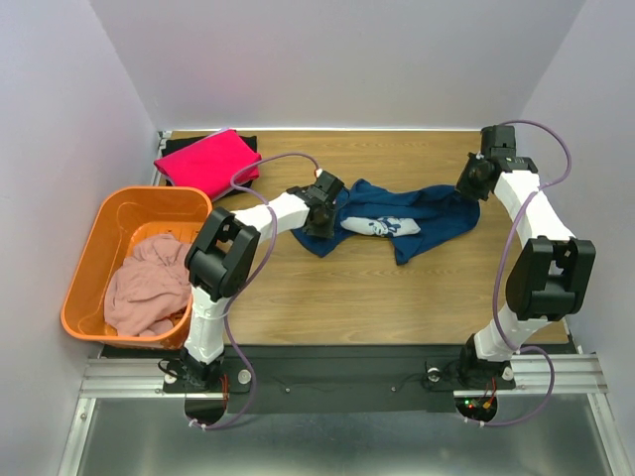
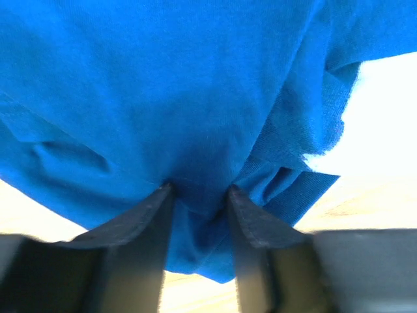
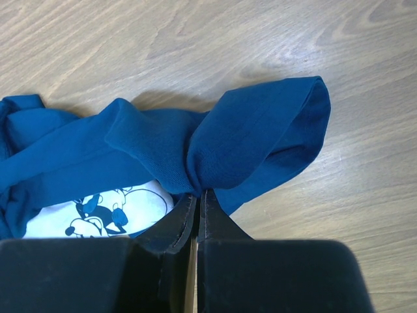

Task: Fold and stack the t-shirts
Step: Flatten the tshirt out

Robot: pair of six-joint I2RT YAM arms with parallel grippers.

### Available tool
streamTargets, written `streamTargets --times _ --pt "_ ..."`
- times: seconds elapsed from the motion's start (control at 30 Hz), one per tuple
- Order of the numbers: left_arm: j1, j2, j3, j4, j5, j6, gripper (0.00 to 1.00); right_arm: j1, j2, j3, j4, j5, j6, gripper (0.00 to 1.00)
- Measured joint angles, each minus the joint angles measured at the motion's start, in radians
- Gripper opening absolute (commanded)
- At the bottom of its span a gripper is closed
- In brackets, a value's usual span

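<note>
While navy t-shirt (image 1: pixel 397 223) lies crumpled on table (image 1: pixel 397 297), mouse print up, left gripper (image 2: pixel 199 189) closes on bunched cloth at its left end; right gripper (image 3: pixel 197 194) pinches fold at right end. Bright pink t-shirt (image 1: pixel 208 159) folded at far-left corner. Pale pink t-shirt (image 1: pixel 149 283) heaped in orange basket (image 1: pixel 94 233).

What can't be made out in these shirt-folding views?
- Top view: the black cloth under the folded bright pink t-shirt; only an edge shows.
- Top and right wrist views: the white mouse print on the navy blue t-shirt, partly under folds.
- Left wrist view: whether the left tool is clamped; blue cloth fills its gap.
- Top view: the bottom of the orange plastic basket, under the crumpled pale pink t-shirt.
</note>
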Motion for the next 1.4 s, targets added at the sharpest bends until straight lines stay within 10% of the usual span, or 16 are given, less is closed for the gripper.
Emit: streamTargets --times 0.87,1.13,1.4 --pt "0.008 -0.068 0.0 -0.027 -0.032 -0.048 0.37 0.0 0.0 0.0 0.0 0.001 0.0 0.0" --pt "0.008 -0.068 0.0 -0.004 0.005 -0.047 0.02 0.0 0.0 0.0 0.0 0.001 0.0 0.0" --pt "0.021 -0.068 0.0 -0.001 0.014 -0.046 0.0 0.0 0.0 0.0 0.0 0.005 0.0 0.0"
